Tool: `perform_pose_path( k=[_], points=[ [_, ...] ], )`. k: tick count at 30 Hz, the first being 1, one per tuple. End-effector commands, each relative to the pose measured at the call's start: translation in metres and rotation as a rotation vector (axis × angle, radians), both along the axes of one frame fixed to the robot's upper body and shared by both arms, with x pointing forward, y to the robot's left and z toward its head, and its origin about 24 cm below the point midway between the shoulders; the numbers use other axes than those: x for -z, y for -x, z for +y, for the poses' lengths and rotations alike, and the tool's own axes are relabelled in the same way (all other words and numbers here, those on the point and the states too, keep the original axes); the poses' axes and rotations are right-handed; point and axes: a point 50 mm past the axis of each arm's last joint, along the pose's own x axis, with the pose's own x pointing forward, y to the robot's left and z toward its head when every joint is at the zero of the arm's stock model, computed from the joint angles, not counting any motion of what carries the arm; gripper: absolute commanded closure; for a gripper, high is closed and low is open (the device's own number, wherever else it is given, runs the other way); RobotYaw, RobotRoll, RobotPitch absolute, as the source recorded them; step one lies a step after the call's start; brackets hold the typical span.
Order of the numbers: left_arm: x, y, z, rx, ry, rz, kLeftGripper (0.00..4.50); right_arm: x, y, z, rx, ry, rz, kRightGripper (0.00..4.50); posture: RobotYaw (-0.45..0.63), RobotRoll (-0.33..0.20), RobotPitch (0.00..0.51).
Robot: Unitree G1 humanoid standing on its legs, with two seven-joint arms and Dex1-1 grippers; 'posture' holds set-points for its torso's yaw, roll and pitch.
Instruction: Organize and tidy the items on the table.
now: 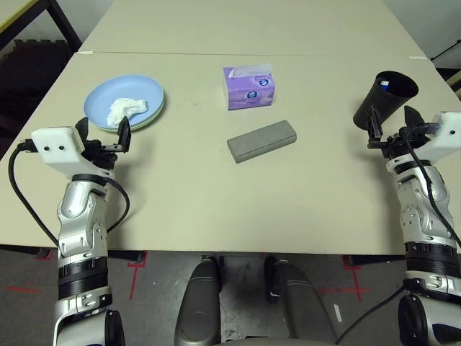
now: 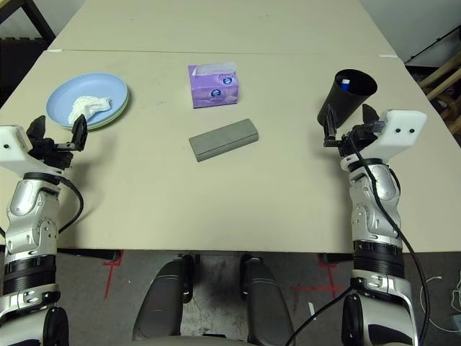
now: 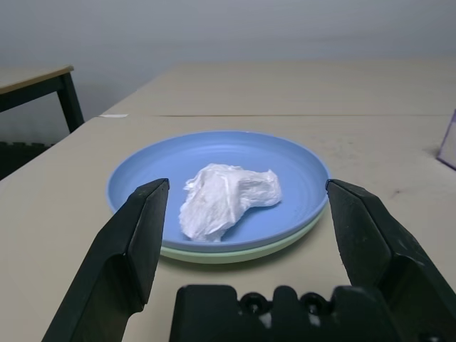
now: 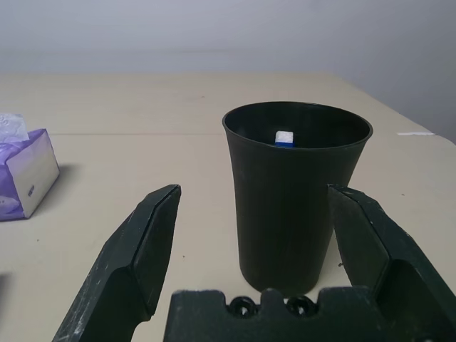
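On the beige table (image 1: pixel 302 209), items sit spread apart. Far left: blue plate (image 1: pixel 148 90) stacked on green plate (image 3: pixel 235 253), only the green rim showing beneath. Crumpled tissue (image 1: pixel 126 109) lies on the blue plate, roughly centred. Mid-table: grey case (image 1: pixel 262 140), lying flat and angled, shut. Just beyond it, a purple tissue box (image 1: pixel 249 87), upright, a tissue poking from the top. Far right: black cup (image 1: pixel 384 96), standing upright; a white item with a blue band (image 4: pixel 284 137) shows inside at the rim. Left gripper (image 1: pixel 101 138) is released, jaws spread wide, just short of the plates, holding nothing. Right gripper (image 1: pixel 392 126) likewise spread wide, just short of the cup, not touching it.
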Motion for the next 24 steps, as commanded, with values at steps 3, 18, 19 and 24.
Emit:
perform_pose_path(
  k=[3,18,19,24],
  points=[
    [0.0007,-0.0025,-0.0005,0.017,0.005,0.016,0.00,0.0014,0.0041,-0.0049,0.014,-0.001,0.012,0.03,0.14,0.000,0.186],
    [0.0004,-0.0048,-0.0032,0.027,0.006,0.015,0.00,0.0011,0.0043,-0.0064,0.027,-0.005,0.017,0.03,0.13,0.000,0.184],
    [0.0004,-0.0048,-0.0031,0.026,0.006,0.015,0.00,0.0016,0.0042,-0.0062,0.029,-0.007,0.019,0.03,0.13,0.000,0.183],
    [0.0005,-0.0040,-0.0037,0.026,0.009,0.012,0.00,0.0049,0.0059,-0.0050,0.044,-0.017,0.023,0.03,0.14,0.000,0.183]
  ],
)
